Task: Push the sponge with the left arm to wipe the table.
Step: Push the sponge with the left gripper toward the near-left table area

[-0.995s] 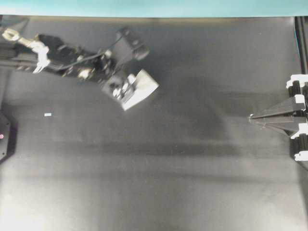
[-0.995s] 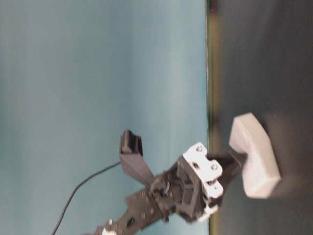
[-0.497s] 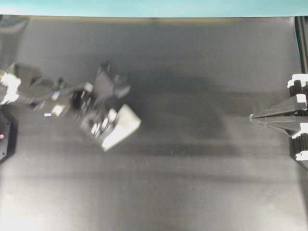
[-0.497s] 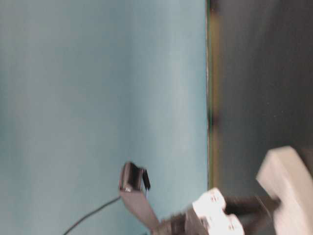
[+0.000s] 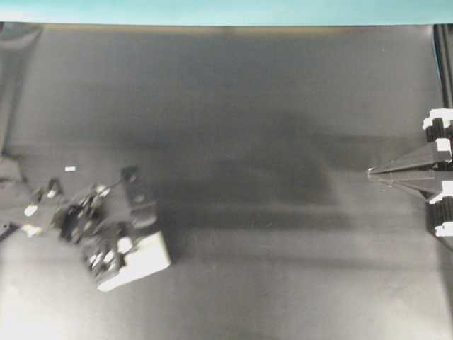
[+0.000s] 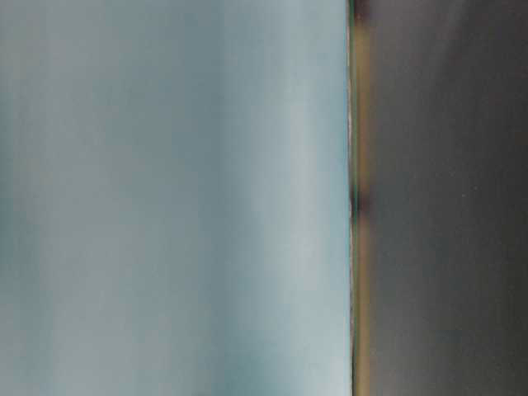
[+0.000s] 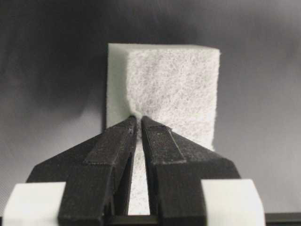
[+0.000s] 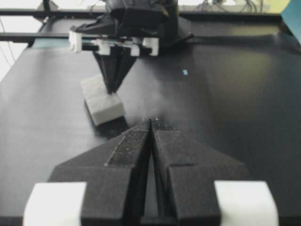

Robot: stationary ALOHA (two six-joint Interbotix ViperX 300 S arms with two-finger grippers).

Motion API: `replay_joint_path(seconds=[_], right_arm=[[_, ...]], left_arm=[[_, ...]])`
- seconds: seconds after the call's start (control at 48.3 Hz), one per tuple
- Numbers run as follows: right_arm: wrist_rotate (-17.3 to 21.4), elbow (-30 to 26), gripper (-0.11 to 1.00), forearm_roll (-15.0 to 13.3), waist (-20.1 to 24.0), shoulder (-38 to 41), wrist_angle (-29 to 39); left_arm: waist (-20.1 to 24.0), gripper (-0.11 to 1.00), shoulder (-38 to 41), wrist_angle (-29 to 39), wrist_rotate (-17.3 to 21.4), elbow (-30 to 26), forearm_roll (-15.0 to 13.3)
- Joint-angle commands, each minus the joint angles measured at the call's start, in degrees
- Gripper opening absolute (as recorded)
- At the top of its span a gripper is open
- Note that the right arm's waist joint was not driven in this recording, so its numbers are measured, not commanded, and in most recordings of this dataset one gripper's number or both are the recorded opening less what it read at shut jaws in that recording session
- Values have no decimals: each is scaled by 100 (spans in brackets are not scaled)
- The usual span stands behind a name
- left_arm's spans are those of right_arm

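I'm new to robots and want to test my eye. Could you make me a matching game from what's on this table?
Things:
1. sponge
2. left gripper
3. right gripper
4. speck

States:
A. parked at the table's right edge, jaws together
B. tiny, pale, lying alone
C. white block at lower left
D. pressed into the white block

Pairs: 1-C, 2-D, 3-A, 4-B

One sponge (image 5: 138,261), two arms, one speck (image 5: 70,168).
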Motion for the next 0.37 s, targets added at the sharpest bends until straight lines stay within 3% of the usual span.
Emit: replay_joint_path(seconds=[0.0,0.352], right_arm=[[-9,-44,1,18,0,18,-79],[-9,-44,1,18,0,18,-141]], left_arm=[[-220,6,-35,-88,-202,53,9],[-1195,6,18,-378,-211,62,9]])
